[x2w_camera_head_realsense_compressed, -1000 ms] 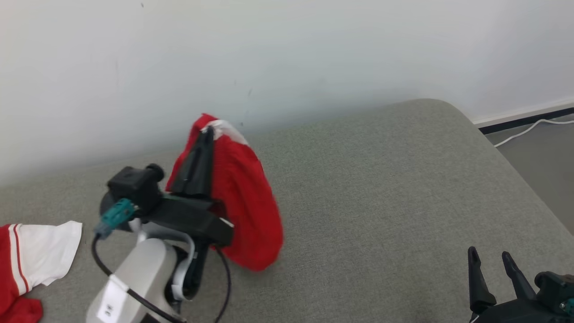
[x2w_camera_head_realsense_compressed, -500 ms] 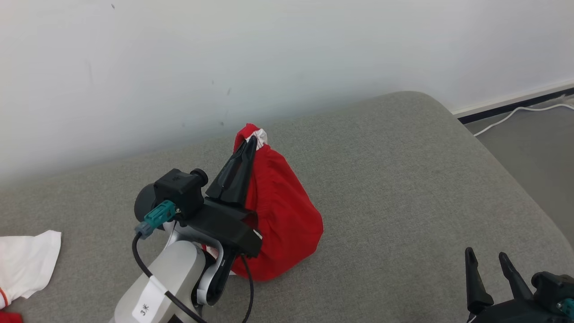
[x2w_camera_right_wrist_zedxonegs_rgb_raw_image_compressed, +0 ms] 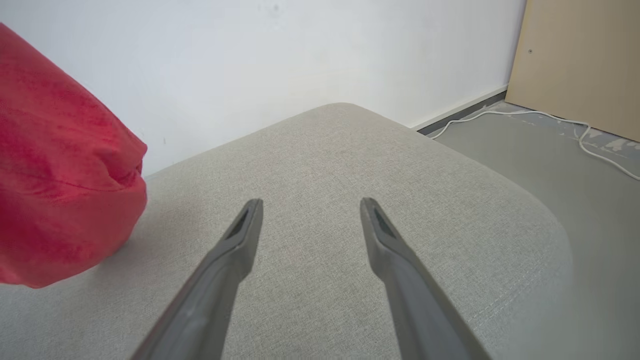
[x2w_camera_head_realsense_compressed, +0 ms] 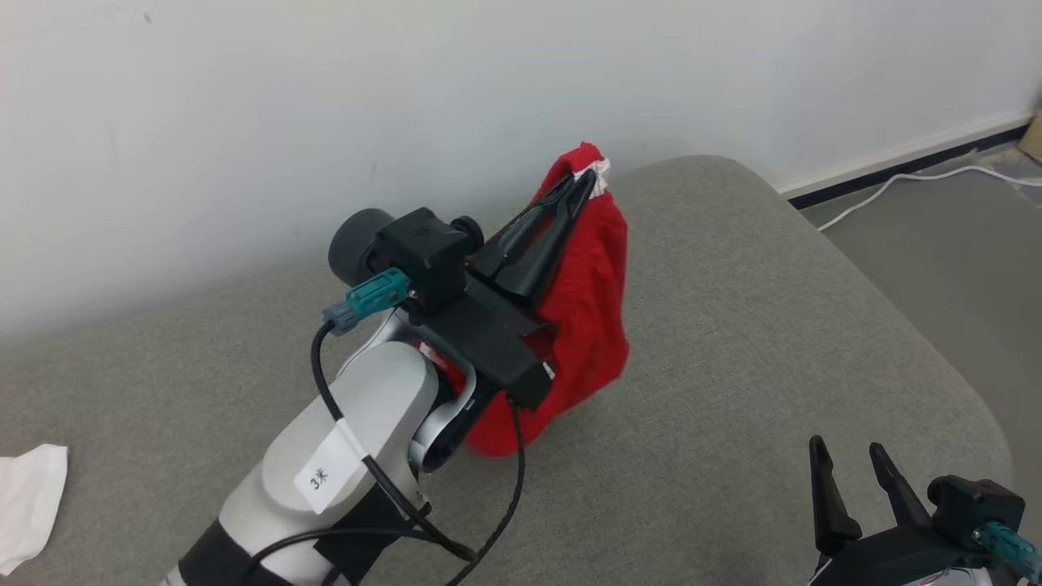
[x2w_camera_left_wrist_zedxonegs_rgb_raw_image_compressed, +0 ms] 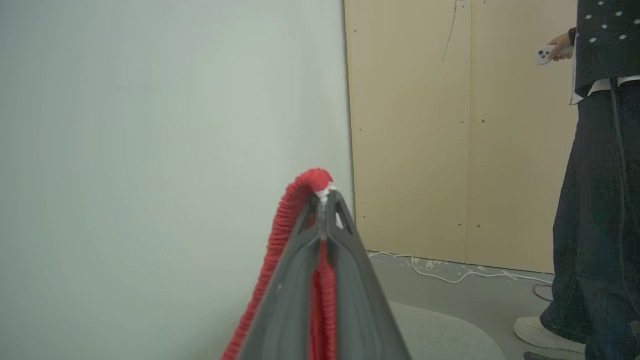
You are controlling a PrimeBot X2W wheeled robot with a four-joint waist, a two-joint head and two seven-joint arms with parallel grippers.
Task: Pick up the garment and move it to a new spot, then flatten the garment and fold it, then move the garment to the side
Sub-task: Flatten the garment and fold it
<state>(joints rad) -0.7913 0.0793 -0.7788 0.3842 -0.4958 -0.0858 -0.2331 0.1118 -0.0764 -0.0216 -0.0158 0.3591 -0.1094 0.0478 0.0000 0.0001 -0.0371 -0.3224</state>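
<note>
Garment [x2w_camera_head_realsense_compressed: 598,325] hangs bunched from L gripper [x2w_camera_head_realsense_compressed: 584,181], fingers clamped on its top edge, lower end at or just above grey cushion [x2w_camera_head_realsense_compressed: 773,342]. R gripper [x2w_camera_head_realsense_compressed: 847,446] idle, fingers spread. Rec.: lower onto open cushion area w/o dragging, then release.

I lose much of the garment [x2w_camera_head_realsense_compressed: 598,293] behind the left pincer [x2w_camera_head_realsense_compressed: 583,177] that grips it. A white cloth [x2w_camera_head_realsense_compressed: 24,505] is cut by the head view's left edge, and a person [x2w_camera_left_wrist_zedxonegs_rgb_raw_image_compressed: 595,200] by the left wrist view's top and right edges.
</note>
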